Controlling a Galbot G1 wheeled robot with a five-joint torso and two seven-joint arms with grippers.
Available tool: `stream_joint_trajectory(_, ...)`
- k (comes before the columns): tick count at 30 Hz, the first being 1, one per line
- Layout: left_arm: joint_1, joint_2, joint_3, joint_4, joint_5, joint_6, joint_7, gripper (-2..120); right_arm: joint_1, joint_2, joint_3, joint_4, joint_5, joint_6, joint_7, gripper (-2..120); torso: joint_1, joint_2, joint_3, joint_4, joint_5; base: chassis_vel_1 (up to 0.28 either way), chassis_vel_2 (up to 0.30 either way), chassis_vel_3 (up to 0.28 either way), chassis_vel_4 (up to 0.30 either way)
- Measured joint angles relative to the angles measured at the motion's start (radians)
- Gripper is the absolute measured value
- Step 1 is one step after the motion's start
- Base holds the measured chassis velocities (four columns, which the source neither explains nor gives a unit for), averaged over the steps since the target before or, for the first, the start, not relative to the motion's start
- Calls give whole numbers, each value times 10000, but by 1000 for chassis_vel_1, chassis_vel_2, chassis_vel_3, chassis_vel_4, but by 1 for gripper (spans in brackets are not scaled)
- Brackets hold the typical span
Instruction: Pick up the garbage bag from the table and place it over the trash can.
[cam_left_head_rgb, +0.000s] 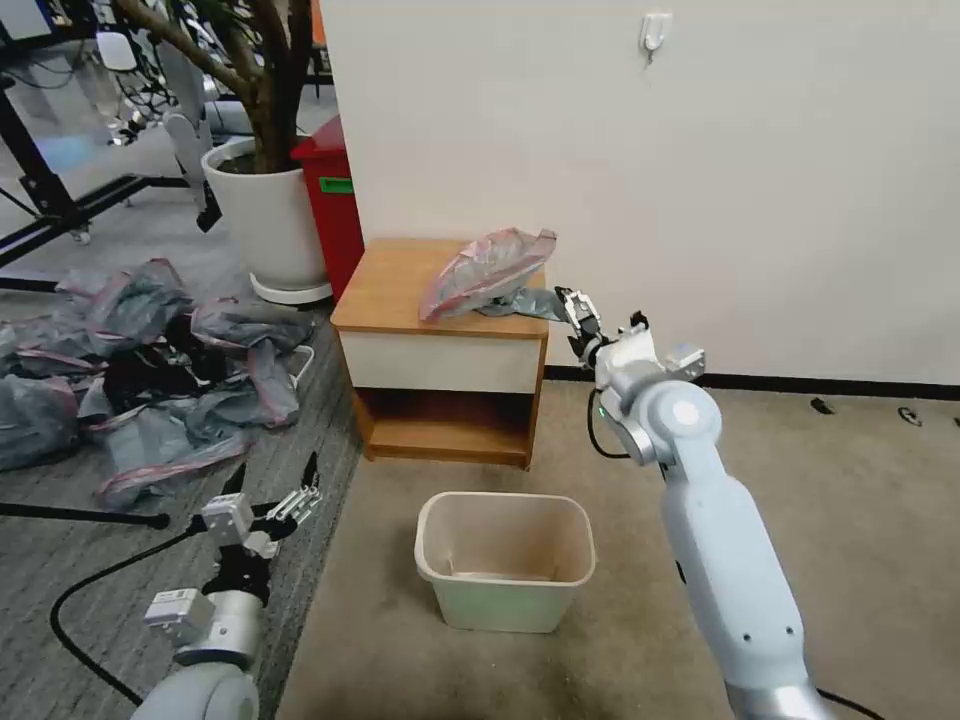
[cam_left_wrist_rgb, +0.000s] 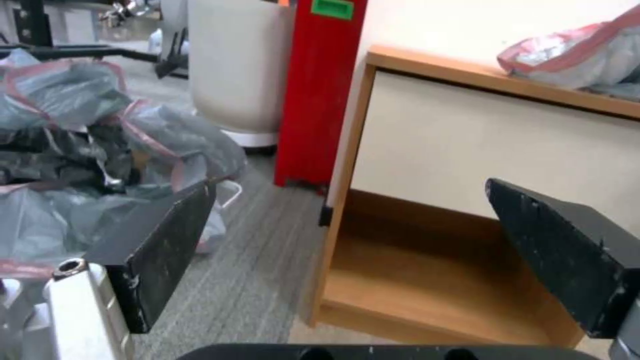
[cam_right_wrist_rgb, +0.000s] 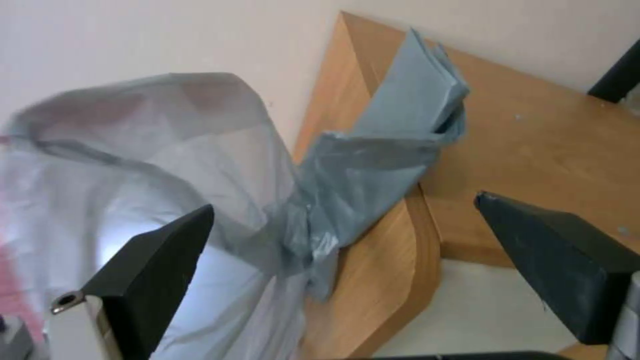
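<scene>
The garbage bag (cam_left_head_rgb: 487, 267), crinkly grey with a pink-red band, lies puffed up on the right half of the table (cam_left_head_rgb: 390, 290), a folded grey tail trailing to the table's right edge. My right gripper (cam_left_head_rgb: 578, 312) hovers open just off that edge, level with the tabletop. In the right wrist view the bag (cam_right_wrist_rgb: 200, 210) and its twisted tail lie between the spread fingers (cam_right_wrist_rgb: 153, 260), a short way ahead of them. The cream trash can (cam_left_head_rgb: 505, 560) stands open on the floor in front of the table. My left gripper (cam_left_head_rgb: 285, 500) hangs open low at the left.
A heap of similar grey-pink bags (cam_left_head_rgb: 130, 370) covers the floor at the left. A white plant pot (cam_left_head_rgb: 265, 215) and a red bin (cam_left_head_rgb: 335, 195) stand behind the table's left side. A white wall runs behind; beige carpet surrounds the trash can.
</scene>
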Motion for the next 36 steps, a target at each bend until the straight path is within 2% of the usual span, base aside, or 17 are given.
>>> stream_joint_trajectory(14, 5, 93, -114, 64, 19, 4, -227, 100, 534, 365, -53, -1612, -741, 360, -706, 99, 0, 0, -1, 0, 0, 0, 0, 0, 0)
stream_joint_trajectory(26, 48, 152, -170, 85, 18, -4, -255, 100, 916, 676, 175, -2101, -902, 479, -911, 96, 0, 1, -1, 0, 0, 0, 0, 0, 0)
stream_joint_trajectory(34, 84, 163, -201, 67, 20, -25, -271, 100, 1038, 738, 277, -2298, -991, 519, -1026, 83, 0, 2, -1, 0, 0, 0, 0, 0, 0)
stream_joint_trajectory(36, 99, 142, -201, 67, 24, -44, -272, 100, 1059, 753, 294, -2318, -1010, 536, -1051, 73, 0, 2, -2, -1, 1, 0, 0, 0, 0)
